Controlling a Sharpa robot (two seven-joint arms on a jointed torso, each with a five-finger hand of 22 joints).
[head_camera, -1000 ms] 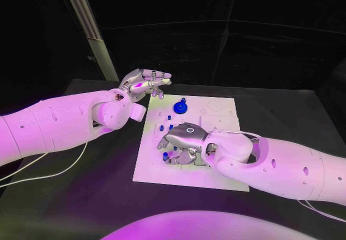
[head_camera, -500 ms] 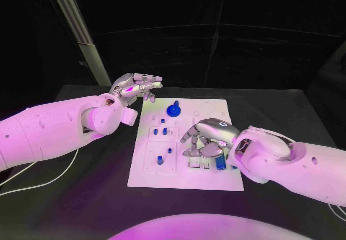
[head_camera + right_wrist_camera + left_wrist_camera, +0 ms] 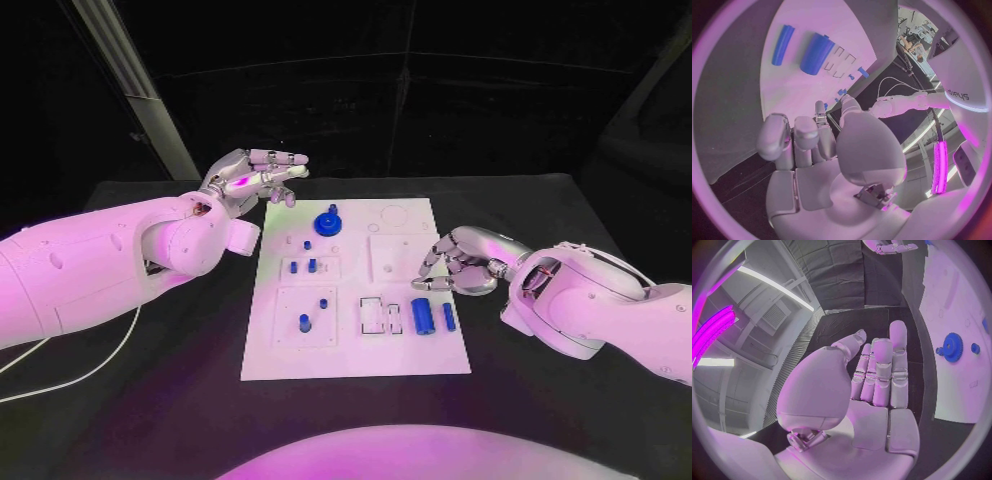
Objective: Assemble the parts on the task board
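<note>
So right now neither robot hand has anything in it. Your right robot hand [image 3: 459, 264] sits just off the right edge of the flat white rectangular task board [image 3: 433, 360], fingers curled in on nothing. Your left robot hand [image 3: 254, 176] hovers off the board's far left corner, fingers loosely spread, palm bare.

The board lies in the middle of the black table [image 3: 577, 400]. On it, near the right edge toward the near side, a fat blue cylinder [image 3: 423, 316] lies flat with a thin blue rod [image 3: 449, 317] just beside it, apart from it as far as I can tell. The blue gear-shaped disc with a knob [image 3: 329, 222] stands near the far edge, and small blue pegs [image 3: 302, 267] sit in the left half.

My guess is the next move is picking one of those two loose pieces with the right hand, since they're closest. Tips for doing that clean:

- Open the fingers before you drop down, otherwise you'll knock the rod.
- Come from straight above and pinch across the cylinder, not along it; it'll probably roll if nudged sideways.
- Take the one nearer the board edge first if your fingers won't fit between them.
- Keep the left hand parked clear.
</note>
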